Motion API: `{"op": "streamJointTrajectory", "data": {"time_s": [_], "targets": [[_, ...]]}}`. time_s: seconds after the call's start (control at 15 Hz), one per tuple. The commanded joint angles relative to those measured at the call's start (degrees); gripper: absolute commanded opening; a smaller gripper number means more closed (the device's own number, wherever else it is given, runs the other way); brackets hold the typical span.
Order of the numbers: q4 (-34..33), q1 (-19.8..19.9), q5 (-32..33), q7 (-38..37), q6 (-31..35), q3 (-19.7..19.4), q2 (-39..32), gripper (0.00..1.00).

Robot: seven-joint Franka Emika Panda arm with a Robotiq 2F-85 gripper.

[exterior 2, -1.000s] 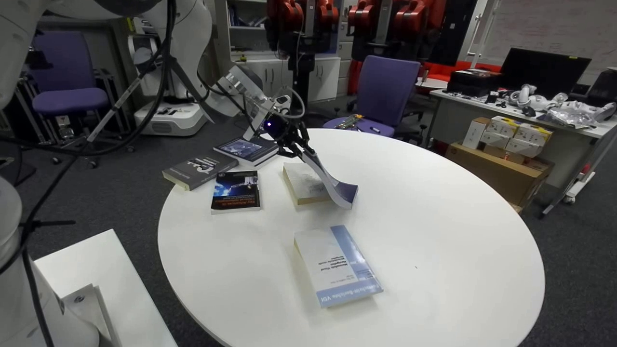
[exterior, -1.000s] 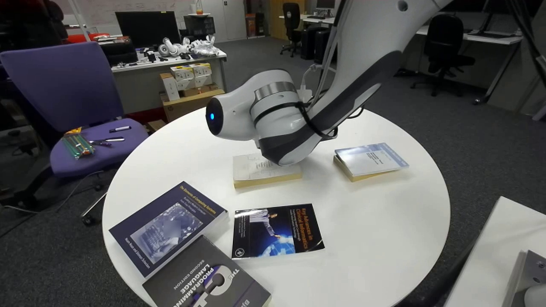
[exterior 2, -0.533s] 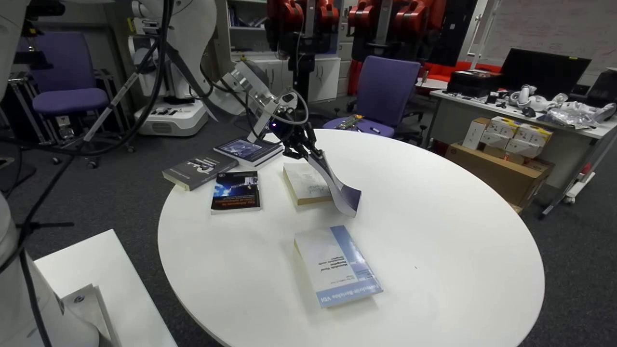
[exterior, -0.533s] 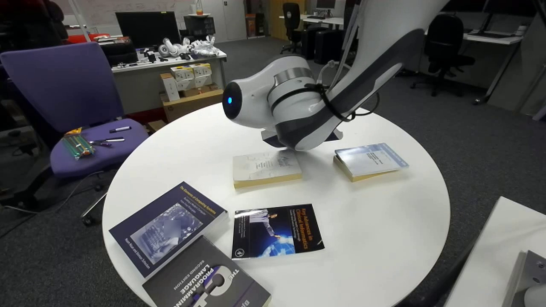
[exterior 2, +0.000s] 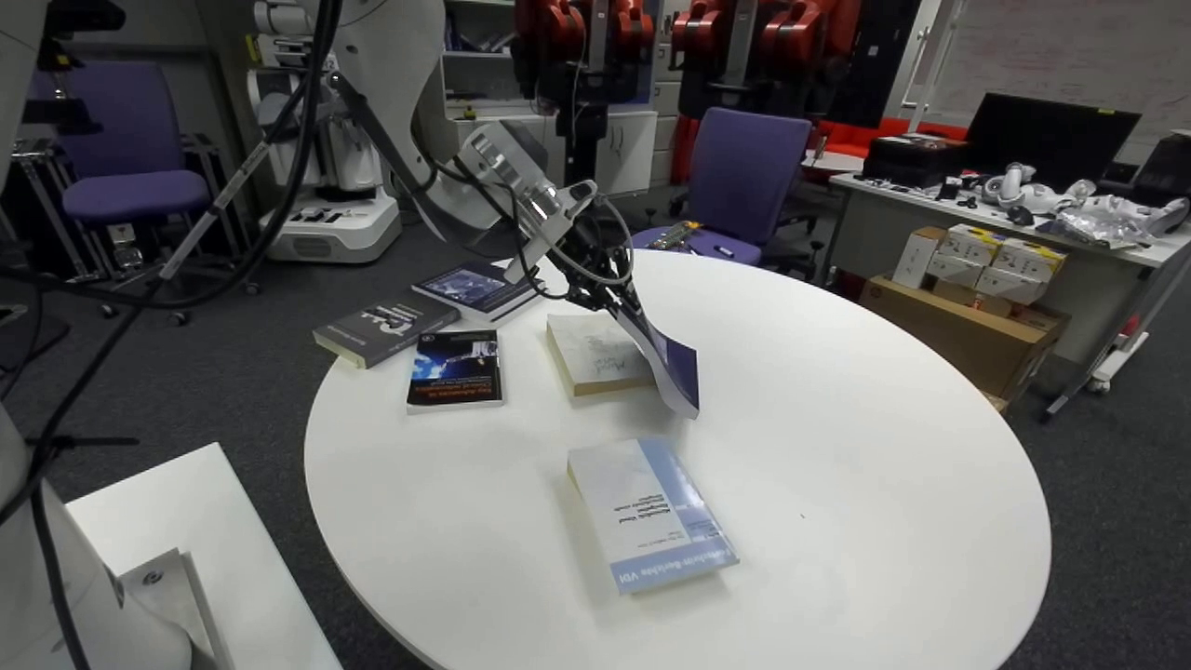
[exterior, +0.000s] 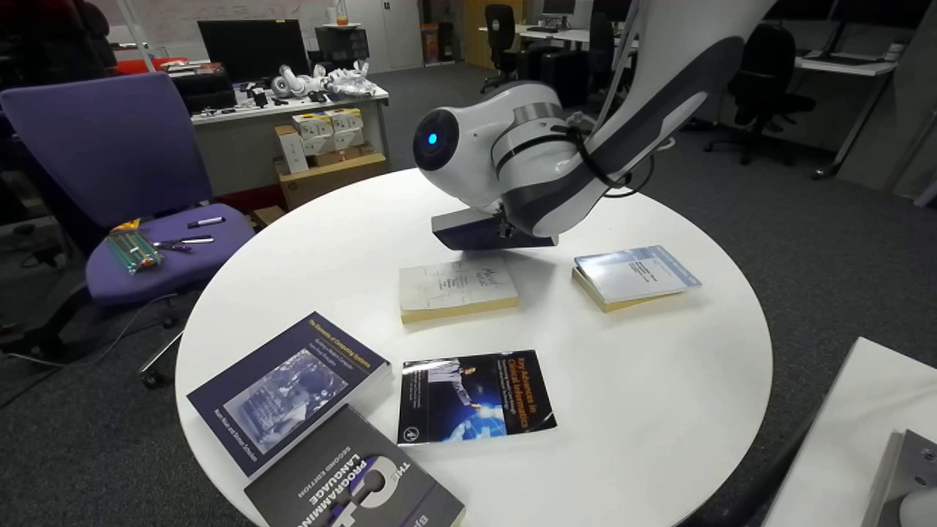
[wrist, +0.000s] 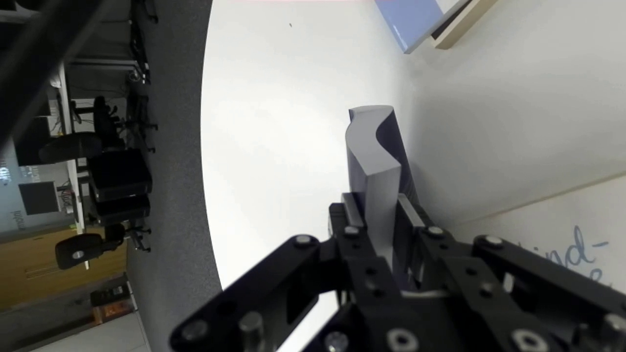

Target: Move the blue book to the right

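Note:
The blue book (exterior 2: 681, 368) has a dark blue cover and grey-white page edges. It is bent in a curve. My gripper (wrist: 380, 215) is shut on it, with one finger on each side of the book in the wrist view (wrist: 384, 195). In an exterior view the book (exterior: 476, 233) hangs below the wrist, its far side hidden. In an exterior view the gripper (exterior 2: 616, 298) points down to the right and the book slants below it, its lower edge close to the table. I cannot tell whether that edge touches. The cover picture is mostly hidden.
A thick whitish book (exterior: 454, 289) lies right beside the held book. A pale whitish-blue book (exterior 2: 651, 516) lies on a thicker one. A black book (exterior: 476, 395), a larger navy book (exterior: 289, 391) and a grey book (exterior: 359, 476) also lie on the round white table (exterior 2: 837, 465).
The arm has moved a little sideways and turned, carrying the book. The book has come out from behind the wrist and stands steeper. The other books have not moved.

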State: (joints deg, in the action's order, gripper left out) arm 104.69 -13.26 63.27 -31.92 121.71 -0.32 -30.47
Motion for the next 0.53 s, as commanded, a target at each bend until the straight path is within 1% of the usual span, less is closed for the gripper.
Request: {"op": "streamJointTrajectory", "data": {"time_s": [0.0,0.27,0.47], "targets": [[1.01,0.71,4.28,-0.98,-1.46,-0.97,1.53,0.05],[1.33,2.72,4.34,-1.23,-1.67,-2.43,0.38,0.05],[1.81,5.46,3.5,-0.74,0.43,-3.05,-0.69,0.05]]}}
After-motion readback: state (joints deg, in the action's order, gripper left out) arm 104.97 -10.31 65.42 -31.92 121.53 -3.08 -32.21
